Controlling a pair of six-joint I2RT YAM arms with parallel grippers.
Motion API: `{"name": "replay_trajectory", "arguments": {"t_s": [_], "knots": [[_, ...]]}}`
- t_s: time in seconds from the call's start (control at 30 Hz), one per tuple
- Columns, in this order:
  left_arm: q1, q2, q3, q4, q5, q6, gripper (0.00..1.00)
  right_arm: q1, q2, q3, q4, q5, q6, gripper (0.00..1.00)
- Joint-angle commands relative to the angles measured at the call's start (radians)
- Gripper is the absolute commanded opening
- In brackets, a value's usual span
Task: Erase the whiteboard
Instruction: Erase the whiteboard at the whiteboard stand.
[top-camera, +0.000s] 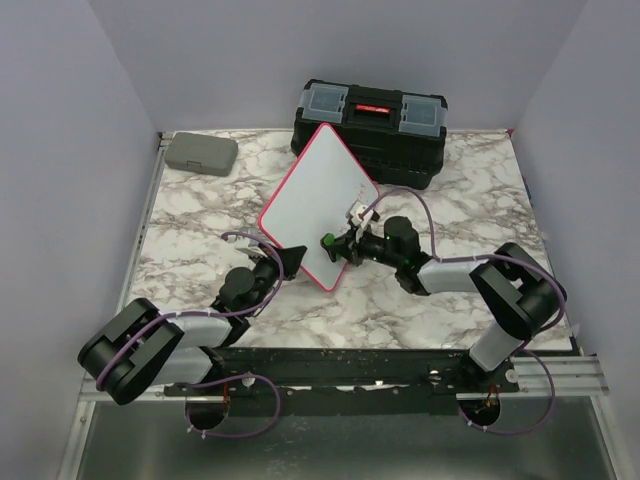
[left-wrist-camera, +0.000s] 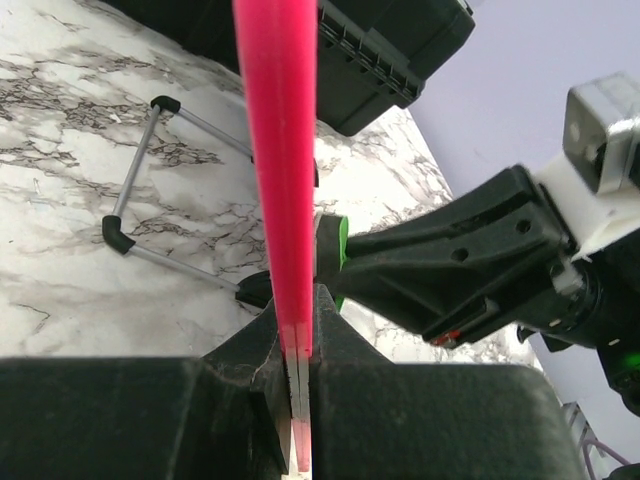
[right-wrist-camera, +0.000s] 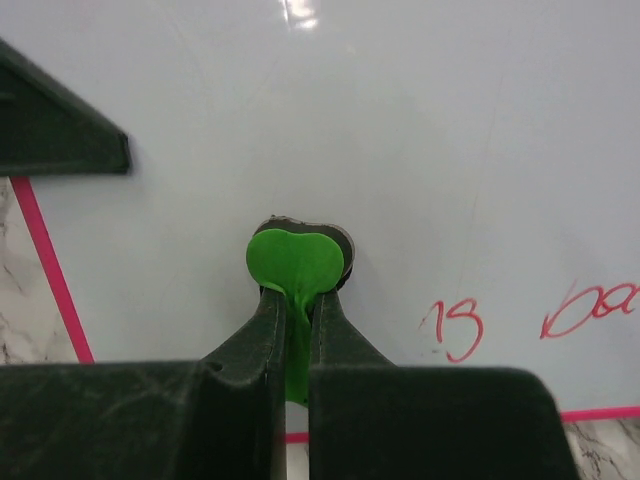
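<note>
Centre frame: I hold the whiteboard (top-camera: 320, 195) by its lower edge in the left pincer (left-wrist-camera: 298, 335). The right pincer (right-wrist-camera: 295, 310), clamped on a green pad (right-wrist-camera: 293, 262), touches its face.

The light is soft and even from overhead, bright all over, and it gives the walls (top-camera: 80, 120) a faint lilac cast. Shadows on the table (top-camera: 200, 215) are weak and soft-edged, darkest just under the arms.

In the right wrist view a small white glare sits at the top of the board (right-wrist-camera: 420, 150). The red writing (right-wrist-camera: 455, 330) is sharp, but the right gripper (right-wrist-camera: 297, 300), close to the lens, goes soft around the green pad (right-wrist-camera: 295, 265).

In the left wrist view the pink frame (left-wrist-camera: 280, 150) glows oversaturated and the left gripper (left-wrist-camera: 297, 345) is blurred.
</note>
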Motion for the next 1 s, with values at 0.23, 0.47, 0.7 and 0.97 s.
{"name": "replay_trajectory", "arguments": {"t_s": [0.23, 0.47, 0.7, 0.97], "knots": [[-0.024, -0.02, 0.034, 0.082, 0.1, -0.046, 0.0, -0.146, -0.093, 0.239, -0.065, -0.027, 0.136, 0.01], [-0.022, 0.003, 0.035, 0.115, 0.103, -0.054, 0.0, -0.189, -0.141, 0.269, -0.279, -0.111, 0.026, 0.01], [-0.022, -0.002, 0.054, 0.081, 0.1, -0.043, 0.0, -0.141, -0.122, 0.087, -0.287, -0.159, -0.094, 0.01], [-0.022, -0.003, 0.073, 0.068, 0.1, -0.045, 0.0, -0.04, -0.076, 0.001, -0.122, -0.063, -0.1, 0.01]]}}
